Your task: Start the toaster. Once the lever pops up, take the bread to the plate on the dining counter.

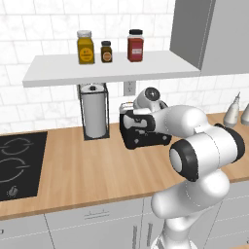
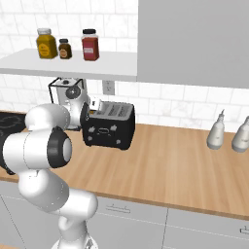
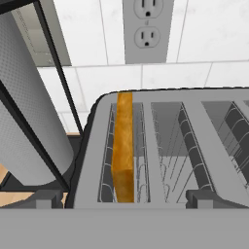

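Note:
The black toaster point(image 1: 146, 139) point(image 2: 111, 129) stands on the wood worktop against the tiled wall. From above, the toaster's grey slotted top point(image 3: 147, 146) holds the bread point(image 3: 123, 146) upright in the leftmost slot, its golden-orange crust edge facing up. My gripper point(image 3: 125, 199) hovers just above the toaster's near edge, open, fingertips point(image 3: 48, 199) spread wide either side of that slot and holding nothing. In the base views the hand point(image 2: 86, 114) sits over the toaster's left end. The plate and the dining counter are out of view.
A paper-towel roll point(image 1: 94, 115) point(image 3: 24, 121) in a black wire stand sits close to the toaster's left. A wall outlet point(image 3: 147, 29) is behind it, and a shelf point(image 1: 107, 67) with three jars hangs above. Cooktop point(image 1: 19, 163) at left, two bottles point(image 2: 216, 131) at right.

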